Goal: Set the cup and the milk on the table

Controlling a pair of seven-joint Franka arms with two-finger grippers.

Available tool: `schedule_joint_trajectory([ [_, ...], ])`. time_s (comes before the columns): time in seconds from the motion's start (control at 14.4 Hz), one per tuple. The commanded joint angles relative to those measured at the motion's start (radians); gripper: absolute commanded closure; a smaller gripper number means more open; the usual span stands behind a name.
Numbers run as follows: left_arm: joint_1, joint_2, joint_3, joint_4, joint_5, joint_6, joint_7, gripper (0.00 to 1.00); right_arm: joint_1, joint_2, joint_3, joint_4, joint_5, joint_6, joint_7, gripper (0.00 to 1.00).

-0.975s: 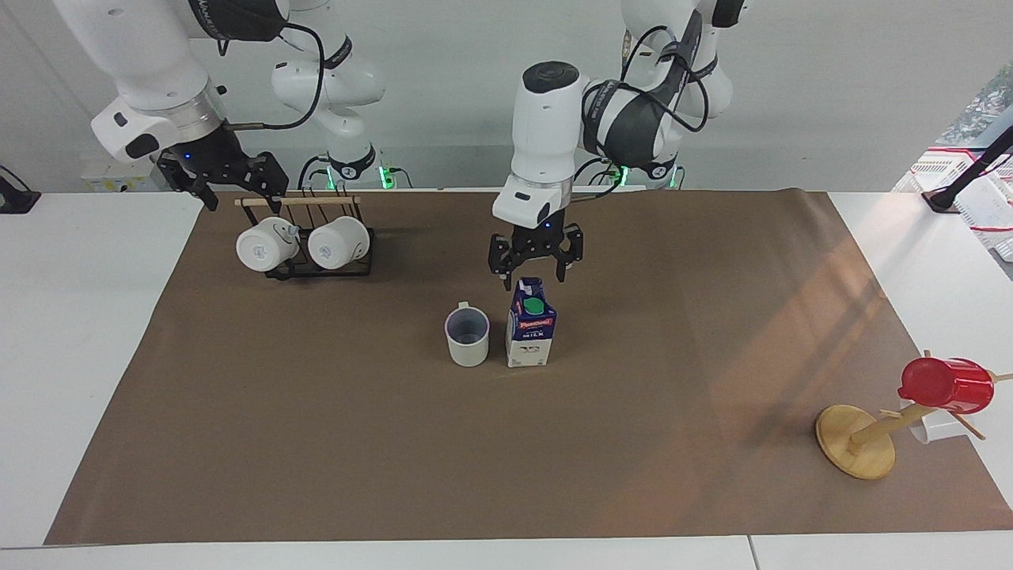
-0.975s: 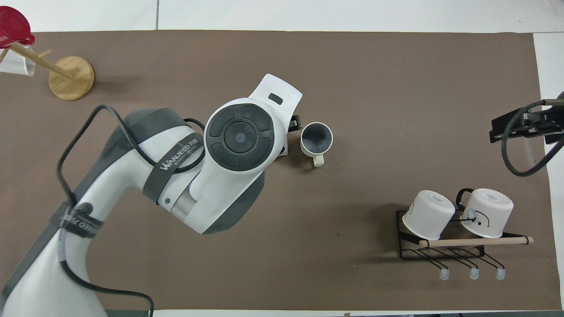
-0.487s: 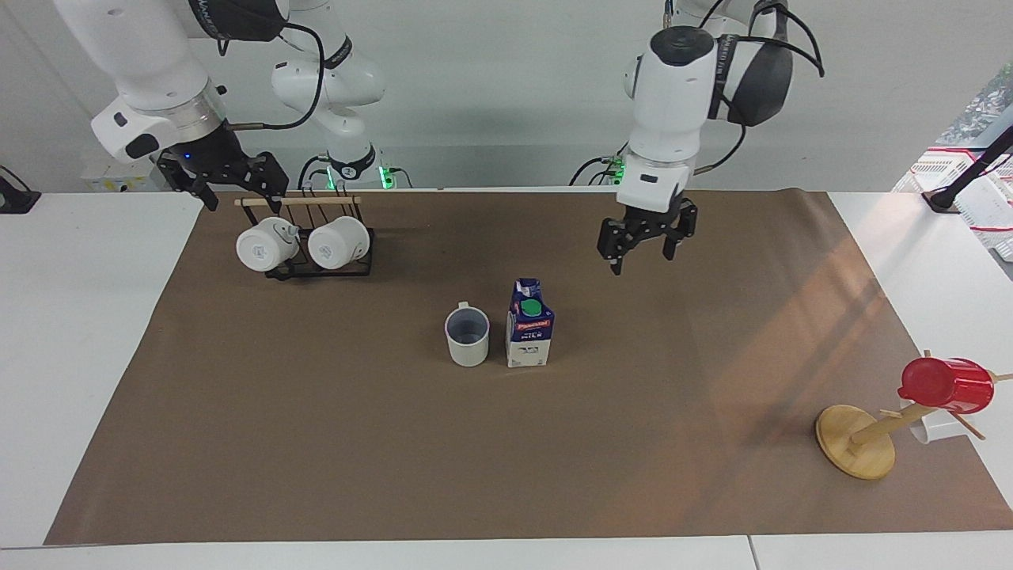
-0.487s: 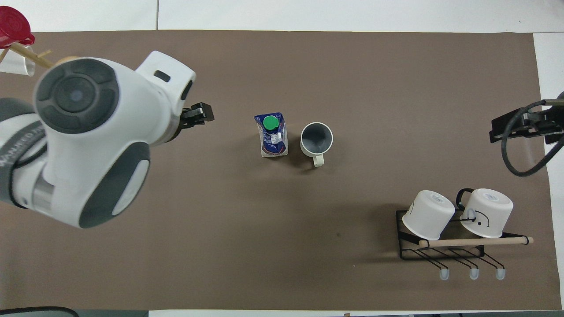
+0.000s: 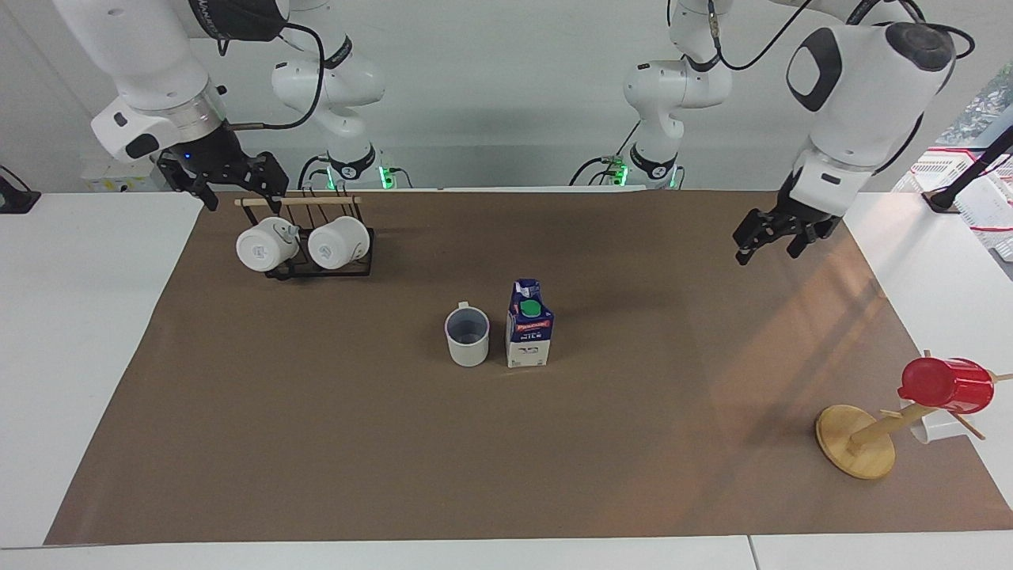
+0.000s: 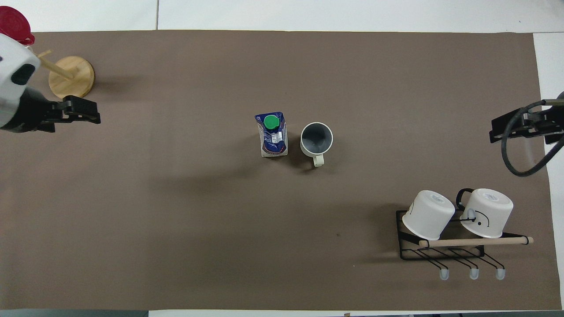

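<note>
**Q:** What changed from the frames a moment earlier?

**A:** Your left gripper (image 5: 764,238) had been hanging right over the milk (image 5: 530,333) a second before. By this moment it had swung away and hung over the brown sheet (image 5: 316,459) near the left arm's end of the table (image 5: 79,356), about as far from the robots as the milk. Its fingers looked spread with nothing between them. The carton itself had not shifted.

**Q:** Where were the cup and the milk?

**A:** Both stood upright near the middle of the tabletop, well away from every edge and corner. The cup (image 5: 467,336) sat just beside the milk, toward the right arm's end, with a narrow gap between them. In the overhead view the cup's handle pointed toward the robots.

**Q:** And your right gripper?

**A:** Your right gripper (image 5: 224,180) waited in the air farther from the robots than the wire rack (image 5: 320,265) that held two white mugs (image 5: 305,244), near the table's edge at the right arm's end. It carried nothing, jaws parted.

**Q:** Which step was in hand?

**A:** Judging by the layout, both placements looked done and the left arm was retreating. The next move seemed to call only for parking that arm clear of the wooden mug tree (image 5: 859,439) and its red cup (image 5: 946,385).
</note>
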Motion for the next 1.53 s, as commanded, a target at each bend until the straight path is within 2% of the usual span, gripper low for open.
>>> schedule_joint_trajectory([
  [0.0,0.032,0.002,-0.005,0.107,-0.017,-0.126,0.054,0.0,-0.01,-0.012,0.002,-0.012,0.016,-0.005,-0.021,0.0],
  [0.21,0.051,0.044,-0.005,0.216,-0.017,-0.246,0.054,0.0,-0.01,-0.011,0.002,-0.012,0.016,-0.005,-0.021,0.0],
  [0.28,0.049,0.042,-0.005,0.221,-0.014,-0.254,0.054,0.0,-0.01,-0.011,0.002,-0.012,0.016,-0.005,-0.021,0.0],
  [0.7,0.048,-0.004,-0.008,0.135,-0.017,-0.251,0.054,0.0,-0.01,-0.011,0.002,-0.012,0.016,-0.005,-0.021,0.0],
  [1.46,0.049,-0.004,-0.008,0.135,-0.017,-0.248,0.048,0.0,-0.01,-0.012,0.002,-0.012,0.016,-0.005,-0.021,0.0],
])
